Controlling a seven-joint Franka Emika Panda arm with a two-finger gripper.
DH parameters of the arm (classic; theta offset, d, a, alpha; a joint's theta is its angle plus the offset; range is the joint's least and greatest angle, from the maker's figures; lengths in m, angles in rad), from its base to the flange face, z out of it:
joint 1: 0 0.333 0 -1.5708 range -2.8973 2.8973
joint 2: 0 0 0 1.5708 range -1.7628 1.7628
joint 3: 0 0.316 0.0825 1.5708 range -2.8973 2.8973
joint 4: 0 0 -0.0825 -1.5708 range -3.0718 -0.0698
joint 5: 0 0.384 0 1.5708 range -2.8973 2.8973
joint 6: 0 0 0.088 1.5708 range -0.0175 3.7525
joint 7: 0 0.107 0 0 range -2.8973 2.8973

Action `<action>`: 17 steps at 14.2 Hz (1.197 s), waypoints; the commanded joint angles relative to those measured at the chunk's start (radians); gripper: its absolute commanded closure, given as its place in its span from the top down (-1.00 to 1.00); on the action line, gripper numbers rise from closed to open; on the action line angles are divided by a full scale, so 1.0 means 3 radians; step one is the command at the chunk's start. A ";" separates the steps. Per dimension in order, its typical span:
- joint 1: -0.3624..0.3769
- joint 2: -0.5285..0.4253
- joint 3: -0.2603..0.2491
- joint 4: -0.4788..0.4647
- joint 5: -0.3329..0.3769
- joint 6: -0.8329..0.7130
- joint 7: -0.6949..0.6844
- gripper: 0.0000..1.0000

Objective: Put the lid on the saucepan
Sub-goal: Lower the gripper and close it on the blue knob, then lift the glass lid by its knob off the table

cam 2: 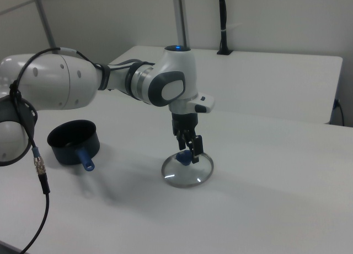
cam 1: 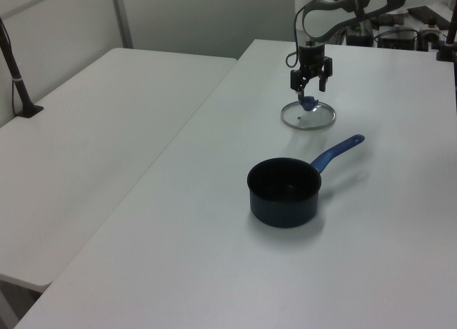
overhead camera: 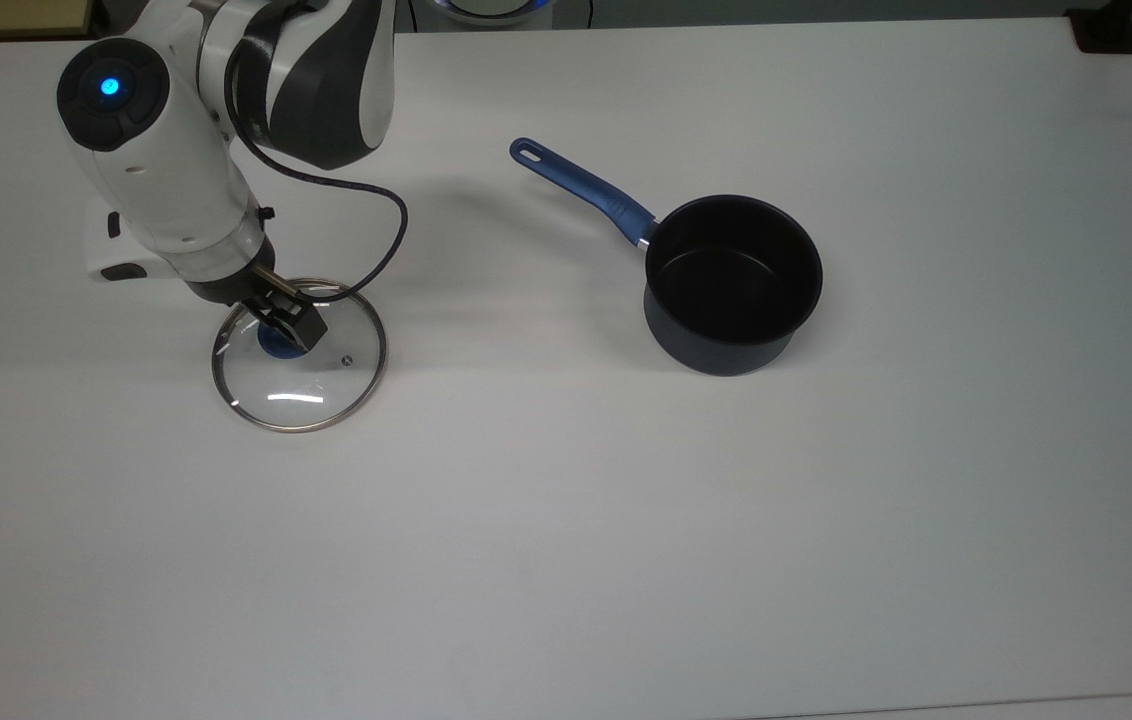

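Note:
The lid, clear glass with a metal rim and a blue knob, lies at the top view's left. It also shows far back in the left view as the lid and in the right view as the lid. My gripper points down right at the knob; in the side views the gripper is at the knob's top. The saucepan, dark navy with a black inside, stands upright and apart at the top view's right of centre. Its blue handle points to the top view's upper left.
Everything rests on a white table. A dark cable loops from the arm above the lid. A second white table adjoins at the left view's left. A black block sits at the top view's far right corner.

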 commanded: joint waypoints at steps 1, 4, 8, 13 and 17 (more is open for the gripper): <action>0.0017 -0.0020 0.0009 -0.0073 0.0059 0.0099 0.0034 0.82; 0.0028 0.0011 0.0019 -0.0083 0.0054 0.0175 0.0034 0.82; 0.0028 0.0026 0.0030 -0.0093 0.0044 0.0242 0.0080 0.81; 0.0053 0.0032 0.0030 -0.0159 0.0008 0.0227 0.0055 0.63; 0.0099 0.0032 0.0030 -0.0201 -0.0002 0.0181 -0.0017 0.17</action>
